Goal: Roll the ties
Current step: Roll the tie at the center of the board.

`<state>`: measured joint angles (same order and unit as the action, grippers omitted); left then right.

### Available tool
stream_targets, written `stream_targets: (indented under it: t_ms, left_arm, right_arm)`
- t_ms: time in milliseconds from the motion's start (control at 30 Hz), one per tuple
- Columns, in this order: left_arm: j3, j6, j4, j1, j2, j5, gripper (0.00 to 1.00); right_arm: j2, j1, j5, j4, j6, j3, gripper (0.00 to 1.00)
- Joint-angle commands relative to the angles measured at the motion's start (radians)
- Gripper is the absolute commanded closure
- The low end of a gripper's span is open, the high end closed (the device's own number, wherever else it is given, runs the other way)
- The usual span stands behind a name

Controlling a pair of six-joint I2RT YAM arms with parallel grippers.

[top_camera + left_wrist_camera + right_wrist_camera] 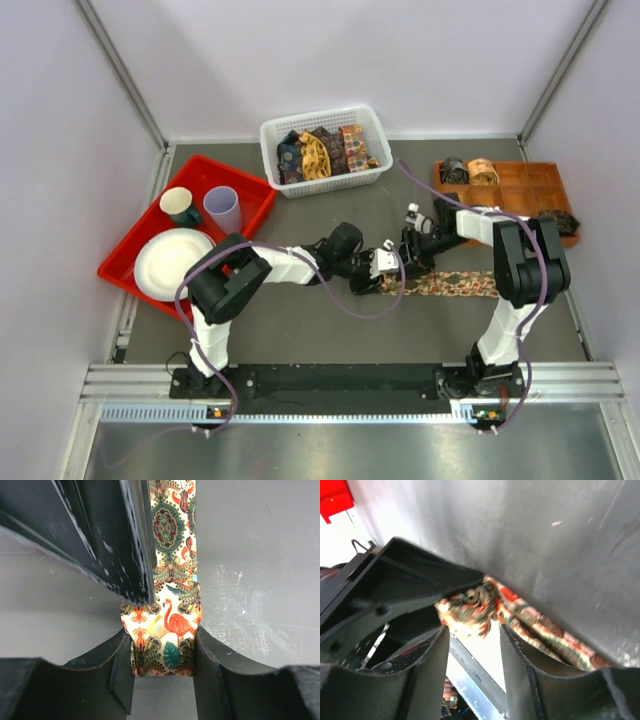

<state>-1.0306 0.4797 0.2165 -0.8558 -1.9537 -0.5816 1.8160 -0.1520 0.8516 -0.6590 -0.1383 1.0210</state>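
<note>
One tie, cream and olive with orange-red flamingo motifs, lies flat across the table middle. Its left end is turned up into a small coil. My left gripper is shut on that coil, a finger pressing each side. My right gripper hovers just behind the coil, tilted, open, with nothing between its fingers; the tie shows beyond its tips. One right finger looms over the tie in the left wrist view. More ties fill a white basket. Two rolled ties sit in an orange tray.
A red tray at the back left holds a white plate, a green mug and a lilac cup. A dark object lies at the orange tray's right end. Cables loop from both arms over the table.
</note>
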Motion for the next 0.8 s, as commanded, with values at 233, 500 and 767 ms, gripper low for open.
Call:
stream_targets:
  t_ms: [233,500,767]
  left_arm:
    - [0.000,0.033,-0.287,-0.031,-0.074,0.100,0.62]
    - [0.033,-0.111,-0.148,0.001,-0.068,0.007,0.33]
    - [0.170,-0.265,0.277,0.067,-0.088,-0.158,0.26]
  right_arm:
    - [0.055,-0.060,-0.005,0.105,-0.023,-0.015,1.00]
    - [0.057,-0.054,-0.173,0.104,0.051,-0.033,1.00]
    - [0.071,-0.057,-0.289,0.113,0.057,-0.029,1.00]
